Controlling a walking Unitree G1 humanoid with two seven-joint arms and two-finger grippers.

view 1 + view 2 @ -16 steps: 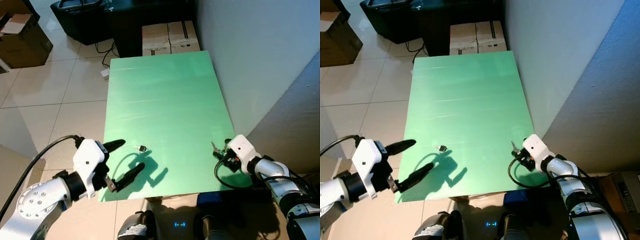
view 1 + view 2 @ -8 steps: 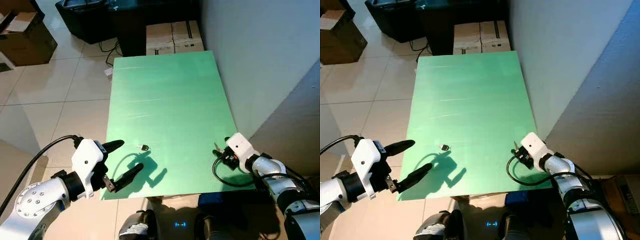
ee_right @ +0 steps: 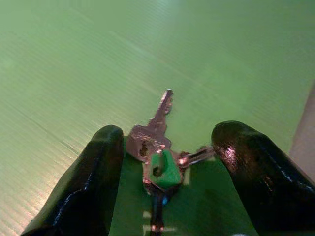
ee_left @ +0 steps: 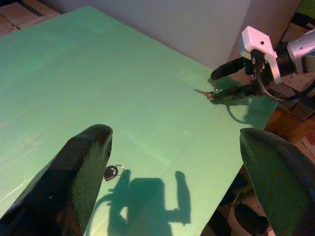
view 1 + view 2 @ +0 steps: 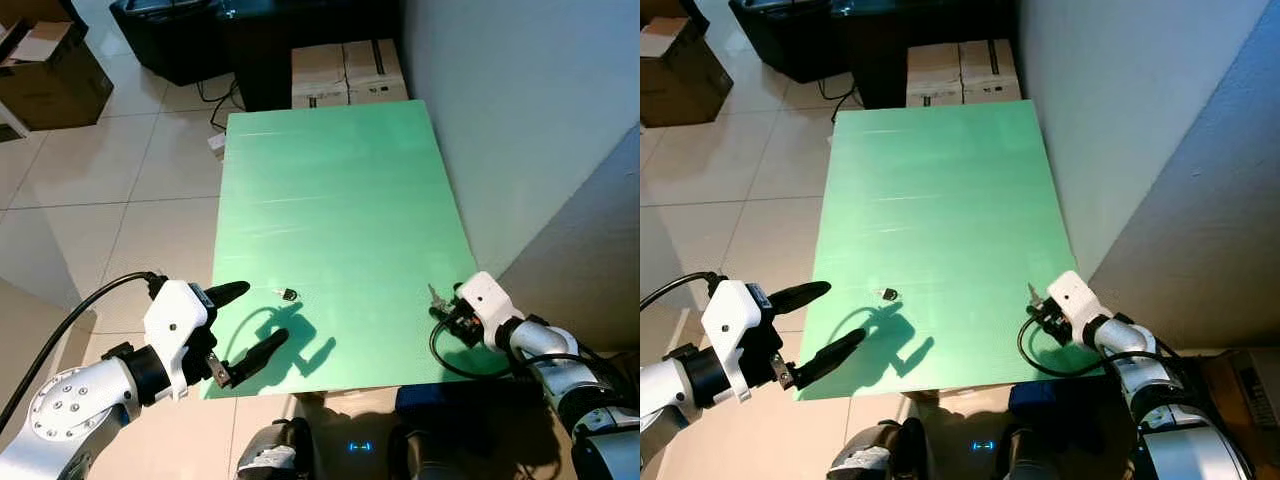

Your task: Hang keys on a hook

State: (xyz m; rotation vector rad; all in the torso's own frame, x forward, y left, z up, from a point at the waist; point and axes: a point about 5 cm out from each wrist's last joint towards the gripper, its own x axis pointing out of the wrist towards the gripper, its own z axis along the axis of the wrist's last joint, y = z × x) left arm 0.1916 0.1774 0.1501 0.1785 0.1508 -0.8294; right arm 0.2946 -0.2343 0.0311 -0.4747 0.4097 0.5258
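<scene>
Keys, a silver bunch with one green-capped head (image 3: 156, 155), are seen lying on the green table (image 5: 330, 190) between the spread black fingers of the right gripper (image 3: 162, 172), blades pointing forward, away from its wrist; the left gripper (image 5: 247, 322), also spread, is well apart.

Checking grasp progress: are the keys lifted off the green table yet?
No, the keys lie flat on the green table between the right gripper's open fingers.
</scene>
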